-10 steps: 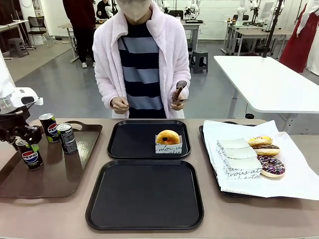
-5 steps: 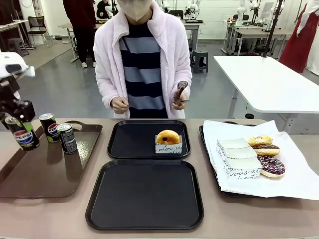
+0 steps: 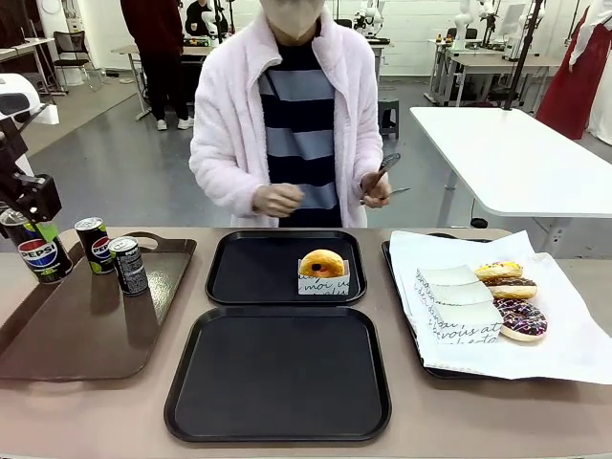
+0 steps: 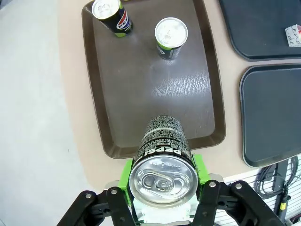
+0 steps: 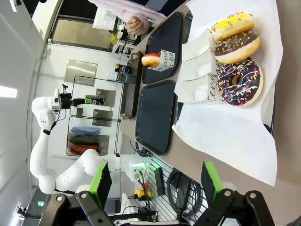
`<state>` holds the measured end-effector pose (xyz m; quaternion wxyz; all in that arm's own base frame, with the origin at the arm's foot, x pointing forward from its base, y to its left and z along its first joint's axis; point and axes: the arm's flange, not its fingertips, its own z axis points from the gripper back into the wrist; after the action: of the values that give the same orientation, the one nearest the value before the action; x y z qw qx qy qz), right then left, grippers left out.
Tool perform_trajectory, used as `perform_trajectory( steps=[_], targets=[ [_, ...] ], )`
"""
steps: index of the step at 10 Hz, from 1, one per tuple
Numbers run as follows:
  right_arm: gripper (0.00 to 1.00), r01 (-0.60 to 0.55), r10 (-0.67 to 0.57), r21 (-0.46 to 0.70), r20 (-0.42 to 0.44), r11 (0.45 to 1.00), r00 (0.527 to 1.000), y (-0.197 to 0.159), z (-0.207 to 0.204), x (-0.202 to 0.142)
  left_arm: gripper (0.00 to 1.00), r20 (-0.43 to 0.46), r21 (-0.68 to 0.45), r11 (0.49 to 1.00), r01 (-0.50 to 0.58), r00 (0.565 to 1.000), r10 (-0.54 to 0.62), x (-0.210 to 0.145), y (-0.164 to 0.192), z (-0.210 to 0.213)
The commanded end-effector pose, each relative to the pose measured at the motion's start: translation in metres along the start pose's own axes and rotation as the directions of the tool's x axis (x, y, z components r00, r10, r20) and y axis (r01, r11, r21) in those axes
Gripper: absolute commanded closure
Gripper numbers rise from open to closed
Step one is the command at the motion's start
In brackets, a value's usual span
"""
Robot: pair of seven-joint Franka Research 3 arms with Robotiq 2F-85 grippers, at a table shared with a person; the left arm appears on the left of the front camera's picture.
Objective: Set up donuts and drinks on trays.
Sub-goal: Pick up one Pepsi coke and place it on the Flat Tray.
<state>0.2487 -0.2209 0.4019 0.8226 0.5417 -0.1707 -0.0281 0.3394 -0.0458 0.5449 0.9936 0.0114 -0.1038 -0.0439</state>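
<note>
My left gripper [image 3: 27, 226] is shut on a black Pepsi can [image 3: 39, 258] and holds it upright above the left edge of the brown tray. In the left wrist view the can [image 4: 162, 150] sits between the green pads [image 4: 125, 172]. Two more cans [image 3: 93, 244] [image 3: 127, 265] stand on the brown tray. Two black trays lie in the middle. The far tray [image 3: 244, 277] carries an orange donut [image 3: 322, 262] in a white holder, and the near tray [image 3: 277, 378] is bare. My right gripper [image 5: 156, 182] is open, with three donuts [image 5: 237, 82] lying far ahead of it.
The brown tray [image 3: 105, 335] with handles lies at the left. White paper [image 3: 564, 344] on the right-hand tray holds three donuts [image 3: 521, 317] and folded holders [image 3: 459, 298]. A person in a pink jacket stands across the table holding tongs [image 3: 384, 180].
My left gripper has lifted the Pepsi can off the brown tray, up and to the left. The person has shifted to the right.
</note>
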Motion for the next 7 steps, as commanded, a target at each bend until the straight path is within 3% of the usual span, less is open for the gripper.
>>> perform_trajectory(
  steps=[1,3,4,7],
  targets=[
    [0.00,-0.005,0.005,0.010,0.003,1.000,1.000,0.000,0.000,0.000,0.46,0.017,0.006,1.000,0.016,1.000,-0.016,0.002,0.002,0.000],
    [0.00,-0.005,0.005,0.010,0.003,1.000,1.000,0.000,0.000,0.000,0.41,-0.003,0.000,1.000,0.000,1.000,0.000,0.000,0.000,-0.002],
    [0.00,-0.005,0.005,0.010,0.003,1.000,1.000,0.000,0.000,0.000,0.41,0.035,-0.003,0.999,0.033,0.999,-0.033,0.001,-0.031,-0.001],
    [0.00,-0.005,0.005,0.010,0.003,1.000,1.000,0.000,0.000,0.000,0.41,-0.001,0.051,0.992,0.111,0.994,-0.111,0.031,-0.125,-0.016]
  ],
)
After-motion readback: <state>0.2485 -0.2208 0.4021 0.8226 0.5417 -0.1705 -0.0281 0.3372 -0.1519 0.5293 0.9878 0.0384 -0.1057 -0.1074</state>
